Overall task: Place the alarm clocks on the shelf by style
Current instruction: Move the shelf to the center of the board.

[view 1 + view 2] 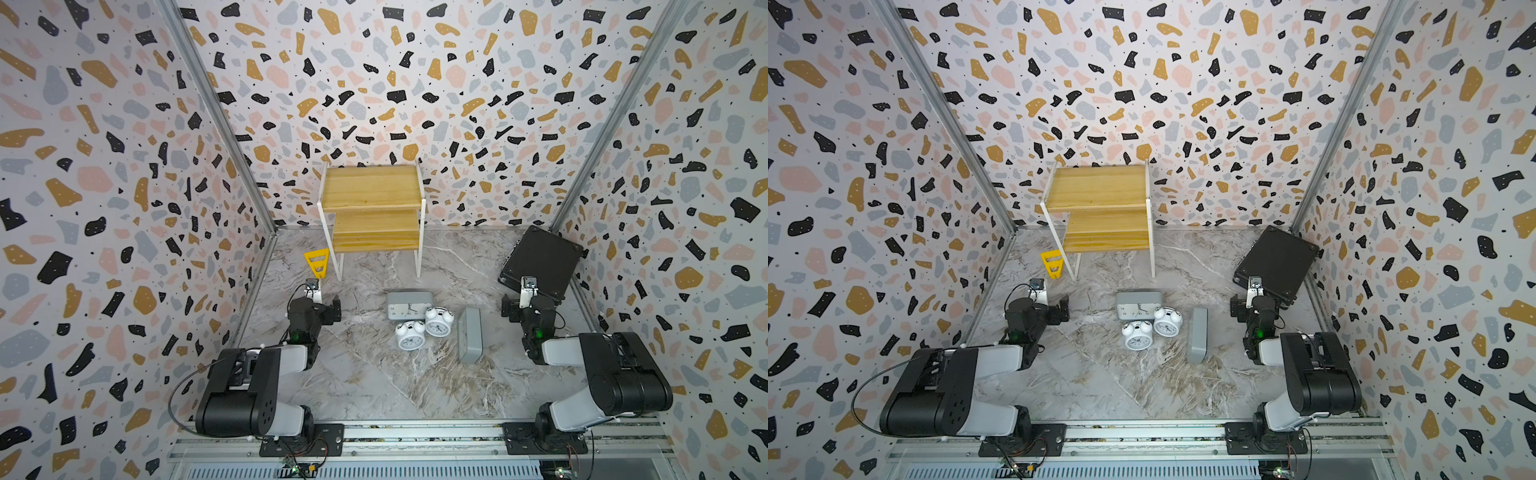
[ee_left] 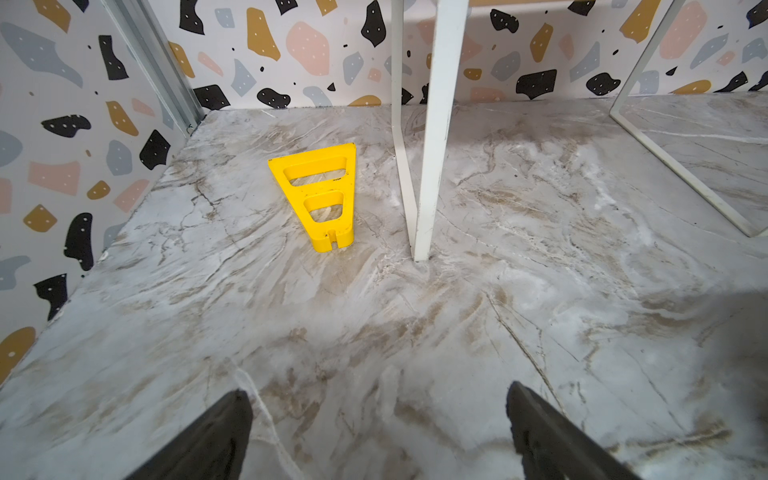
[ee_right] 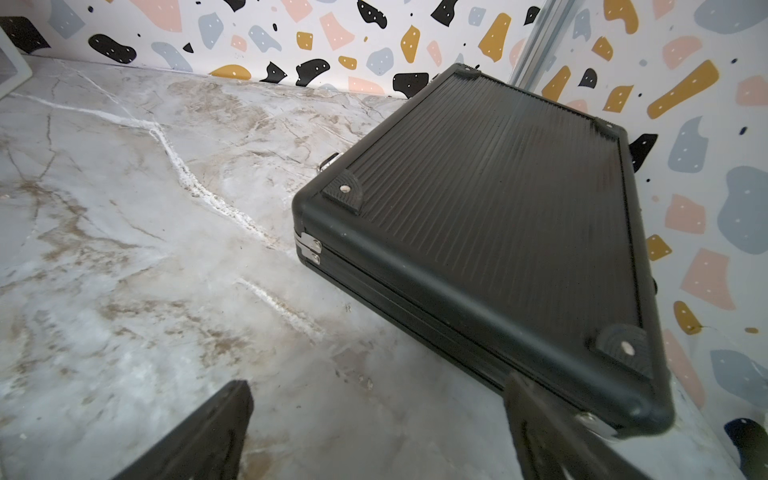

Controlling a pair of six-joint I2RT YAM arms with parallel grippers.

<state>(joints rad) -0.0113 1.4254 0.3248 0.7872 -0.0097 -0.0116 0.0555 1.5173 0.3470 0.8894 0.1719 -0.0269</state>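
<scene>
clocks, all four, sit bunched mid-table, well short of the shelf [image 1: 370, 193], and both of its boards are bare. the nearer twin-bell clock [image 1: 410, 336] is just beside the farther twin-bell clock [image 1: 439, 322], in front of the grey clock [image 1: 409, 306] whose dial faces the arms. the second grey clock [image 1: 470, 336] is turned sideways, dial hidden. left gripper [image 2: 379, 395] and right gripper [image 3: 376, 386] hang with jaws spread wide and empty, flanking the cluster. i'd say they're parked clear so either arm can start. nothing is sorted yet.
</scene>
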